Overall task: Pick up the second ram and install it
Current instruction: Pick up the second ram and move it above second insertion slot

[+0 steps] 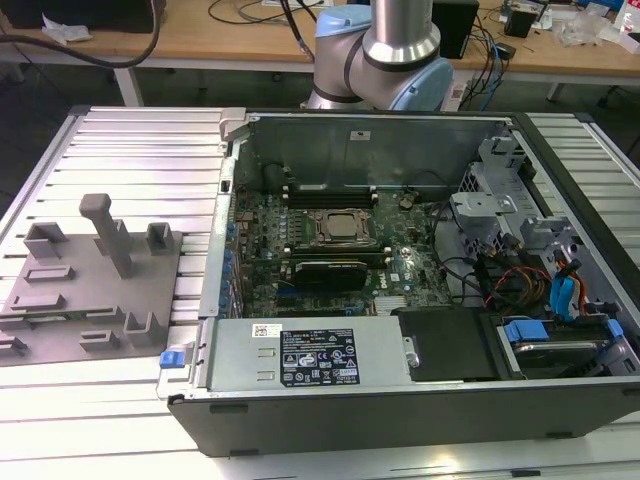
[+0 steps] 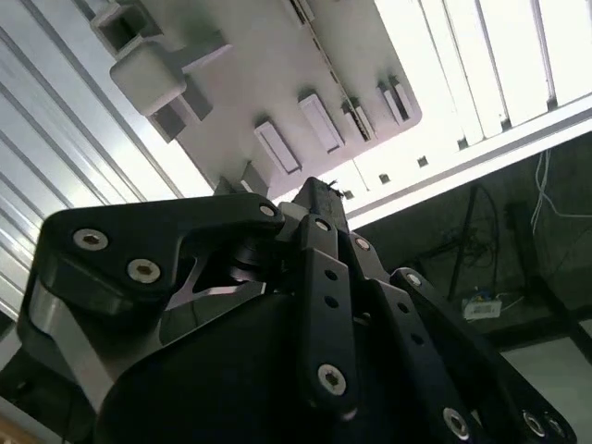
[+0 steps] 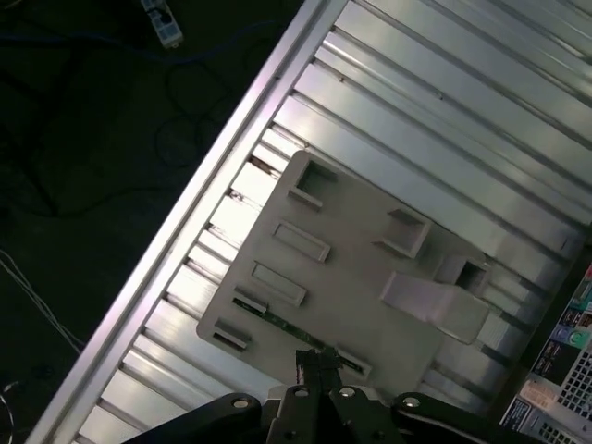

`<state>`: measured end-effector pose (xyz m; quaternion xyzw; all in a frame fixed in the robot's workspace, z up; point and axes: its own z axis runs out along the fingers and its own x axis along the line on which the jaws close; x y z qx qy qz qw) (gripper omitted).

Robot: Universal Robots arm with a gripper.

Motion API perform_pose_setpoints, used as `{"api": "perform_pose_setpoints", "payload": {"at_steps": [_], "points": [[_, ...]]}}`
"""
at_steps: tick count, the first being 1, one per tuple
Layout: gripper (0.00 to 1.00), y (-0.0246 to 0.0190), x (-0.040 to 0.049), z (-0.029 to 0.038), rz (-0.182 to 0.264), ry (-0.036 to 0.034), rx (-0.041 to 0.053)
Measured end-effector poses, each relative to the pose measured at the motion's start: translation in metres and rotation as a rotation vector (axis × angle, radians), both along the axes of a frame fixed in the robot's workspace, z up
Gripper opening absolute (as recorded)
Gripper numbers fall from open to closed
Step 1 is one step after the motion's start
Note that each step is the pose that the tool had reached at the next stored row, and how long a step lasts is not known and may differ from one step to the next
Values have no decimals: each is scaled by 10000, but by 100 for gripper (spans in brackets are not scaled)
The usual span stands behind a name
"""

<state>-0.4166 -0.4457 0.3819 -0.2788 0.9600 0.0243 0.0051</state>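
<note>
gripper (image 3: pixel 319 359) pinched shut, nothing seen between its tips. it hangs over the grey fixture plate (image 1: pixel 85 300), which sits at 9 o'clock of the open computer case (image 1: pixel 380 405) in the exterior view. second ram (image 3: pixel 277 321) rests in a plate slot, showing a thin green edge. its long axis follows the plate's edge and passes directly beneath the gripper.

The second ram (image 3: pixel 276 319) stands on its long edge in a narrow slot of the grey holder (image 3: pixel 351 277), showing a thin green upper edge.
</note>
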Motion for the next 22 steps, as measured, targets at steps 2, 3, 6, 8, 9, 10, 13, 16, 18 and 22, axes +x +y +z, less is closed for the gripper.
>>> {"api": "perform_pose_setpoints", "payload": {"at_steps": [2,3,6,8,9,10,13,16,18,22], "points": [[11,0,0,-1,237,-1,1],[11,0,0,0,388,-1,0],[11,0,0,0,743,-1,1],[11,0,0,0,1026,0,0],[11,0,0,0,1121,0,0],[11,0,0,0,1227,-1,1],[11,0,0,0,1651,-1,0],[11,0,0,0,2277,0,0],[11,0,0,0,2692,-1,1],[11,0,0,0,3326,0,0]]}}
